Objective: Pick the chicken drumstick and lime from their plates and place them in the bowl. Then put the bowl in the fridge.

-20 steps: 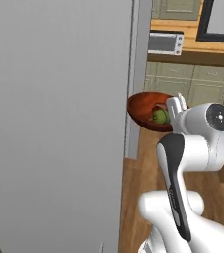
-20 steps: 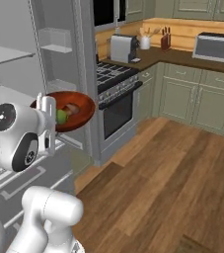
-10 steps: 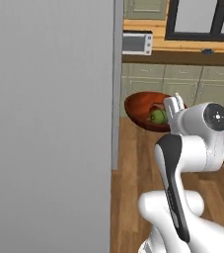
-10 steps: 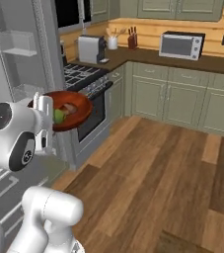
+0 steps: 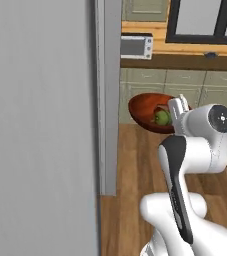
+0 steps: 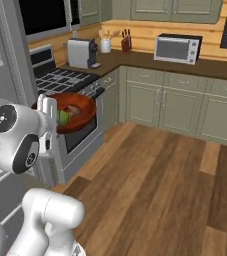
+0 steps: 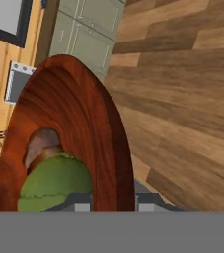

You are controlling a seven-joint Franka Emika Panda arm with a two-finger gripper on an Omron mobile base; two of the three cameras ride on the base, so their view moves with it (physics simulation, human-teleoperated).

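My gripper (image 7: 111,204) is shut on the rim of the reddish-brown bowl (image 7: 101,129), holding it up in the air at chest height. The lime (image 7: 56,184) lies inside it near the fingers (image 7: 83,204), with the chicken drumstick (image 7: 41,144) just behind it. From the left base the bowl (image 5: 144,113) with the lime (image 5: 161,118) hangs right of the fridge's grey door (image 5: 40,125). From the right base the bowl (image 6: 81,107), lime (image 6: 63,118) and drumstick (image 6: 74,110) float in front of the stove. The plates are out of view.
The grey fridge door edge (image 5: 109,100) stands close to the left of the bowl. A stove (image 6: 60,82) and pale green cabinets (image 6: 150,102) line the counter, with a microwave (image 6: 177,48) and a coffee machine (image 6: 80,52) on it. Wooden floor (image 6: 155,180) lies open to the right.
Both base views have swung, so the camera moved: stove and counter slid left in the right view. The bowl stays held in the same place relative to the arm.
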